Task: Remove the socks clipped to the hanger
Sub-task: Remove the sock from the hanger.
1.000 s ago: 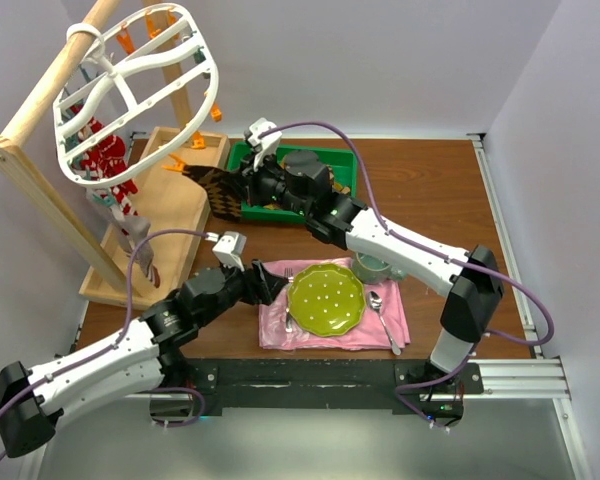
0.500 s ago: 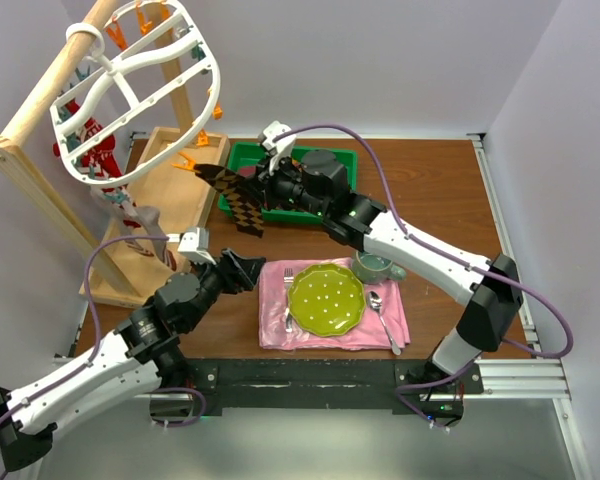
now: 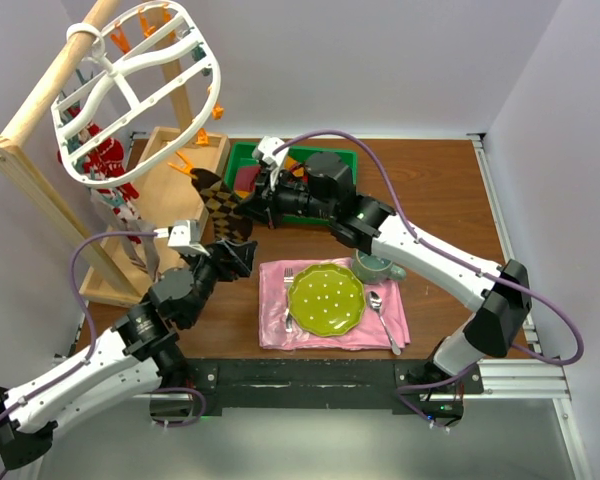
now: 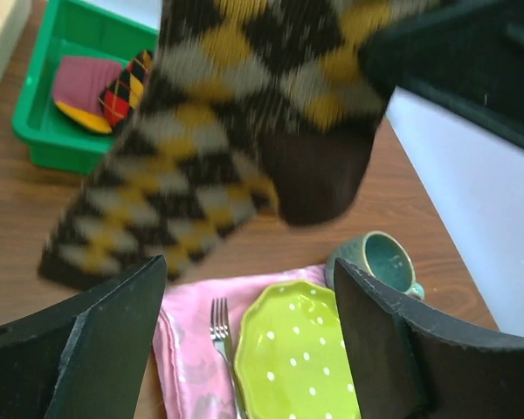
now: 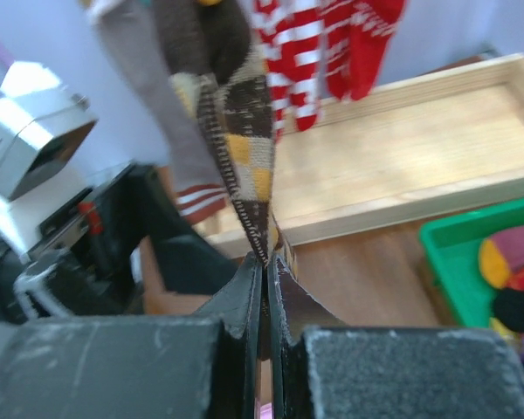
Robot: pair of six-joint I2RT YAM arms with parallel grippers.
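The white oval hanger hangs from a wooden pole at the far left. Red-and-white striped socks and a grey sock dangle beneath it. My right gripper is shut on the edge of a brown-and-yellow argyle sock, which hangs above the table; the pinch shows at close range. My left gripper sits just below that sock, open and holding nothing. In the left wrist view the argyle sock dangles above the wide-apart fingers.
A green bin behind the sock holds maroon and red-yellow socks. A wooden base tray carries the rack. A pink napkin bears a lime plate, fork and spoon; a teal cup stands beside it.
My left gripper has moved forward and left, up under the argyle sock, and opened a little wider. The right arm has shifted with the sock, and the hanger has swung.
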